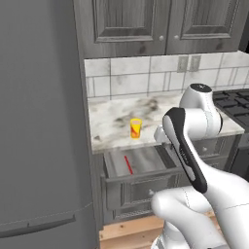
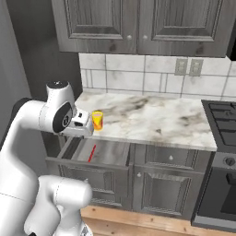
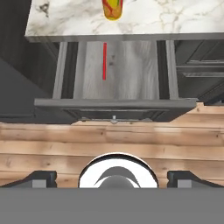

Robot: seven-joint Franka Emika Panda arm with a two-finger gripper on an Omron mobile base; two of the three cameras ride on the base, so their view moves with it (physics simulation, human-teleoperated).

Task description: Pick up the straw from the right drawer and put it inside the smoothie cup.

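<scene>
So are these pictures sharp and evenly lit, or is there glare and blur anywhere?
Left base view: soft, flat light, slightly blurry, no glare on the counter. Right base view: the same, with dark shade inside the drawer. Hand view: the straw reads crisp and the floor looks evenly lit.

Marbled stone counter (image 1: 116, 121) — smooth, grey wood-grain left drawer (image 3: 131, 65) (matt), planked wooden floor (image 3: 109, 140)

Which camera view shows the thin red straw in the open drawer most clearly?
The hand view: it looks straight down into the open grey drawer, so the thin red straw shows at full length, unobstructed. The left base view shows the straw slanted and smaller; the right base view shows it small, near the arm.
</scene>
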